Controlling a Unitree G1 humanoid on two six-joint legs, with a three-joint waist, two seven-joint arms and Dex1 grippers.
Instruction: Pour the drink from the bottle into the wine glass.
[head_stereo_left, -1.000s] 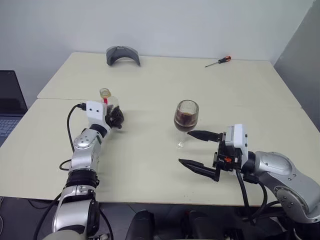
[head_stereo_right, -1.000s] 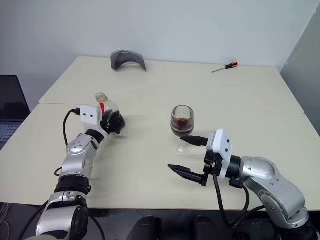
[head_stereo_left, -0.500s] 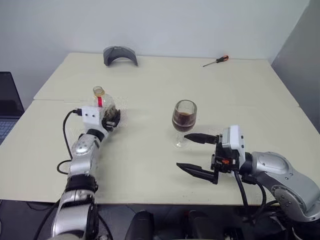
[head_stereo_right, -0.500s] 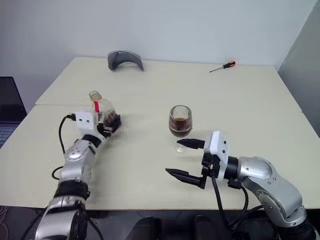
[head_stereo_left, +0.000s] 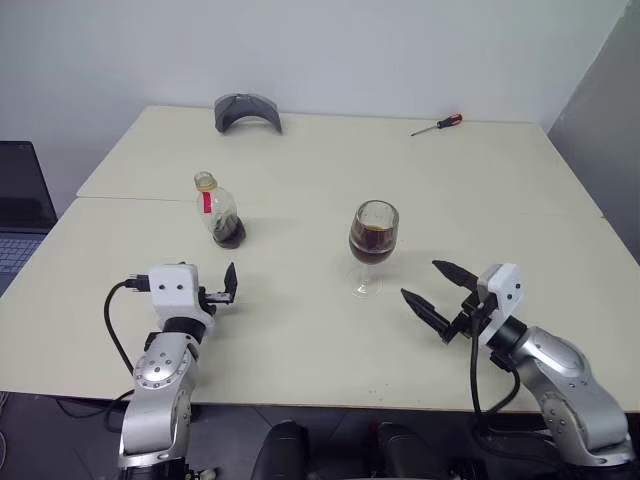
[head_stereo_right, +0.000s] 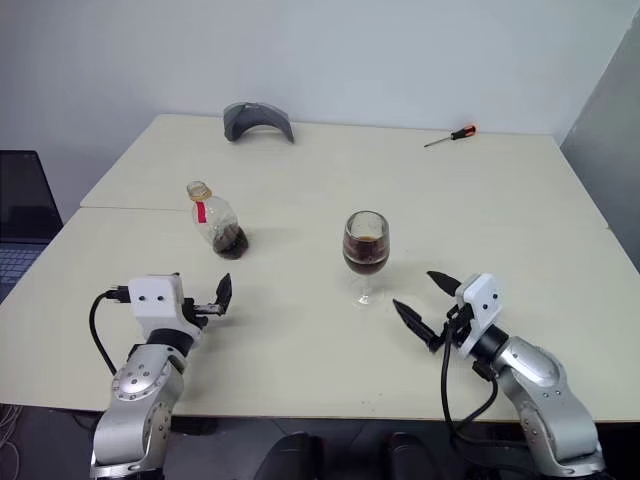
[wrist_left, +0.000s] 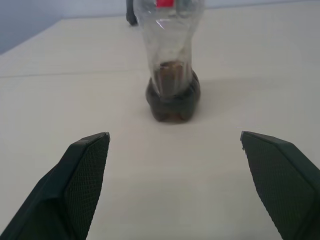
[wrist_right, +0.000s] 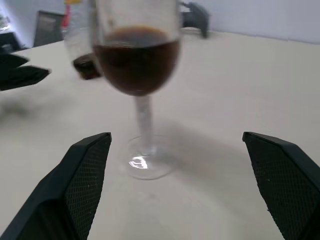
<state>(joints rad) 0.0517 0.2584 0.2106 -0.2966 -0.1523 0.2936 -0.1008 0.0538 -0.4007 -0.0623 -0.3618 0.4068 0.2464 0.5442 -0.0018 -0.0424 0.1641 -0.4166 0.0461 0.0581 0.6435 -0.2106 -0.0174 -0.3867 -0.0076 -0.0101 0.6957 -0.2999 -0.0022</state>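
Standing upright on the cream worktop (head_stereo_left: 300, 330), the wine glass (head_stereo_left: 373, 243) holds the drink (head_stereo_left: 372, 241), dark brown, up to about half of its bowl. The bottle (head_stereo_left: 218, 212) stands upright too, well apart from the glass on the robot's left, with only a little dark liquid at its bottom and no cap that I can see on its yellowish top. I judge that the pouring itself is done and the step in hand is the parting from both things.

The left end effector (head_stereo_left: 227, 284) is spread wide and empty, near the front edge of the worktop, with the bottle in front of it and not touching it. The right end effector (head_stereo_left: 438, 291) is also wide open and holds nothing; it points toward the glass, whose foot is near but apart from it.

The next move, I think, only calls for keeping both arms away from the glass, because its thin stem can tip easily.

Counted: one bottle, one wine glass, two end effectors. At the far edge lie one grey curved object (head_stereo_left: 246, 109) and one screwdriver (head_stereo_left: 437, 123) with red handle. One laptop (head_stereo_left: 22, 215) is beside the worktop.
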